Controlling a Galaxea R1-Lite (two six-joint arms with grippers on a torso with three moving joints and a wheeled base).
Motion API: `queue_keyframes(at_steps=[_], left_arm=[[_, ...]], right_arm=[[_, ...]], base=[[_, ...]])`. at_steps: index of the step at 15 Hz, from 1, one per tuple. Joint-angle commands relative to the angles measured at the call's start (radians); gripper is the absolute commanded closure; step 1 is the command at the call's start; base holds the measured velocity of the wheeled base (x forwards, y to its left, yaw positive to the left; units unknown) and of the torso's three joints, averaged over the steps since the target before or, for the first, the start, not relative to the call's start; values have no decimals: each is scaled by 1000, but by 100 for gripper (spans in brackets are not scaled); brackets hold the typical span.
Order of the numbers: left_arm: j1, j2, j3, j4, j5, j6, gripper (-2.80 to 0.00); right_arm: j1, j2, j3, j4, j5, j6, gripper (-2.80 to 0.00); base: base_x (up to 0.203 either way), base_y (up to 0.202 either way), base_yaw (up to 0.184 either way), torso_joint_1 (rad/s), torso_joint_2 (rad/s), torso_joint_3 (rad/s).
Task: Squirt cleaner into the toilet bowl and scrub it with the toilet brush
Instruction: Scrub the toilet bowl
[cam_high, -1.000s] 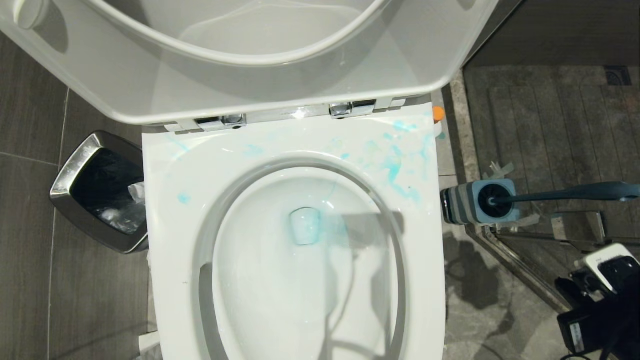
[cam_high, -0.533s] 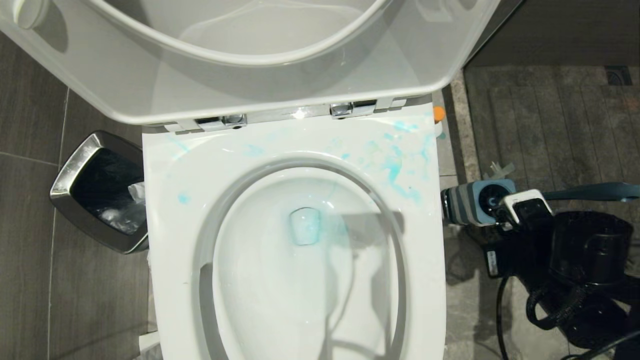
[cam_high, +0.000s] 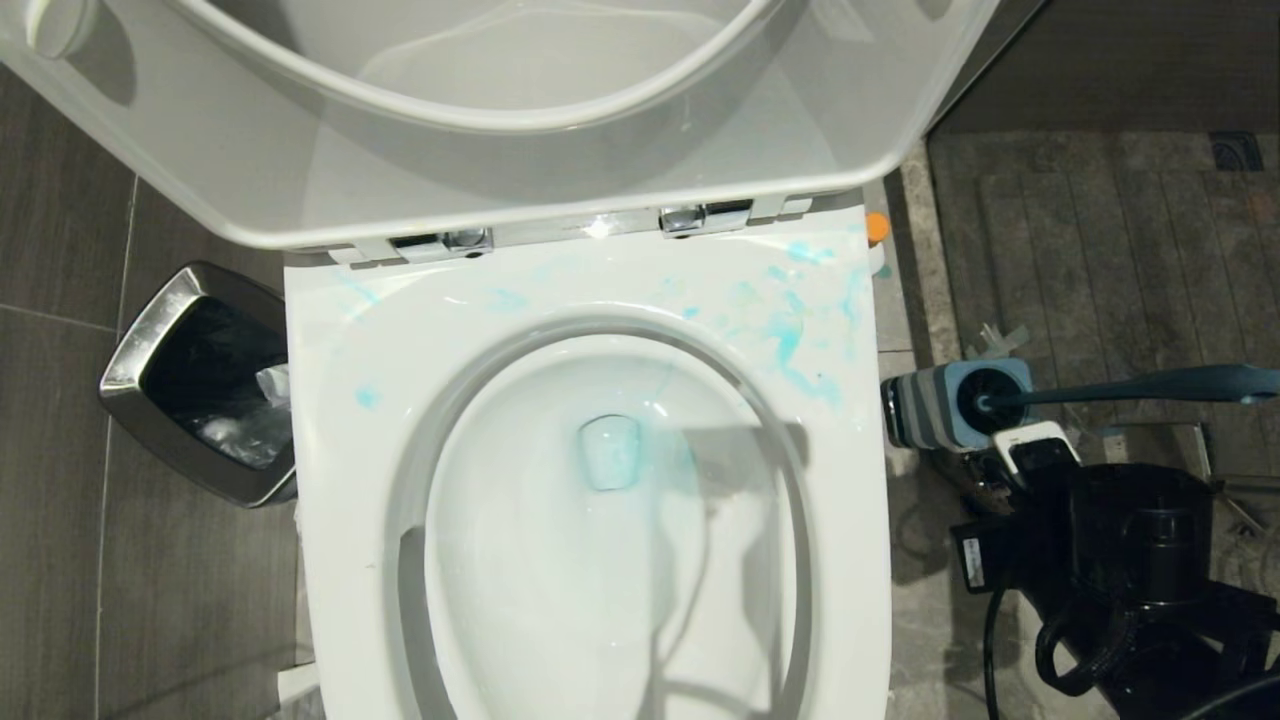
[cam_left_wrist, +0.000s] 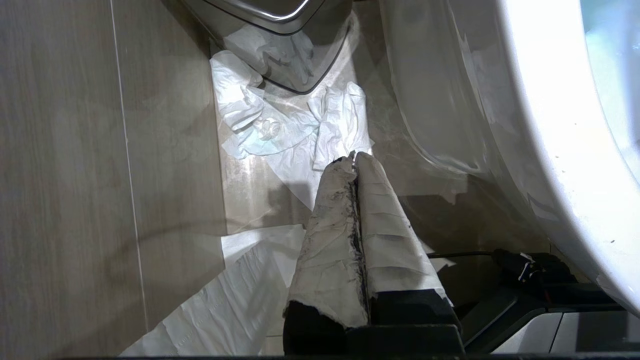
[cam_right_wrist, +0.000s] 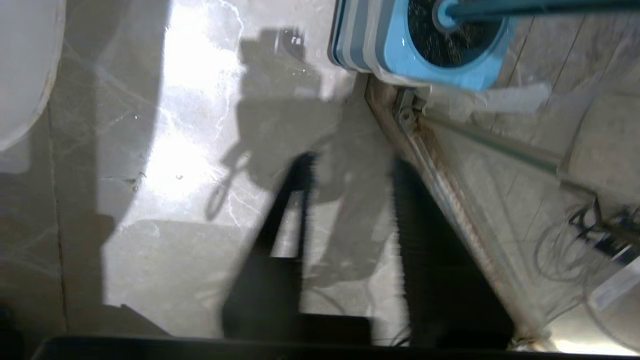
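The white toilet bowl (cam_high: 600, 560) fills the middle of the head view, lid up, with teal smears on its rim. Only the cleaner's orange cap (cam_high: 877, 228) peeks out behind the toilet's right rear corner. The toilet brush (cam_high: 1150, 385) stands in its blue-grey holder (cam_high: 955, 405) on the floor right of the toilet, its handle leaning right. My right arm (cam_high: 1140, 560) hangs just in front of the holder. The right gripper (cam_right_wrist: 352, 162) is open and empty above the floor, short of the holder (cam_right_wrist: 440, 60) and the brush (cam_right_wrist: 525, 7). The left gripper (cam_left_wrist: 352, 157) is shut, parked low beside the toilet.
A steel waste bin (cam_high: 150, 340) stands left of the toilet, with crumpled tissue (cam_left_wrist: 280, 120) on the floor by it. A metal shower door track (cam_right_wrist: 440, 190) runs diagonally along the floor under the brush holder. A dark tiled shower floor (cam_high: 1100, 230) lies to the right.
My right arm has come up from the lower right corner of the head view to the brush holder, then settled slightly lower. Toilet, cleaner and brush have not moved.
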Motion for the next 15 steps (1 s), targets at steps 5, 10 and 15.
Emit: queue_keyframes(at_steps=[5, 10, 15], left_arm=[[0, 1, 0, 0, 0, 0, 0], [0, 1, 0, 0, 0, 0, 0], [0, 1, 0, 0, 0, 0, 0]], right_arm=[[-102, 0, 100, -164, 4, 14, -280], [-280, -21, 83, -268, 280, -47, -280], [-407, -47, 89, -378, 514, -143, -280]], base=[[0, 0, 0, 0, 0, 0], [0, 0, 0, 0, 0, 0], [0, 0, 0, 0, 0, 0]])
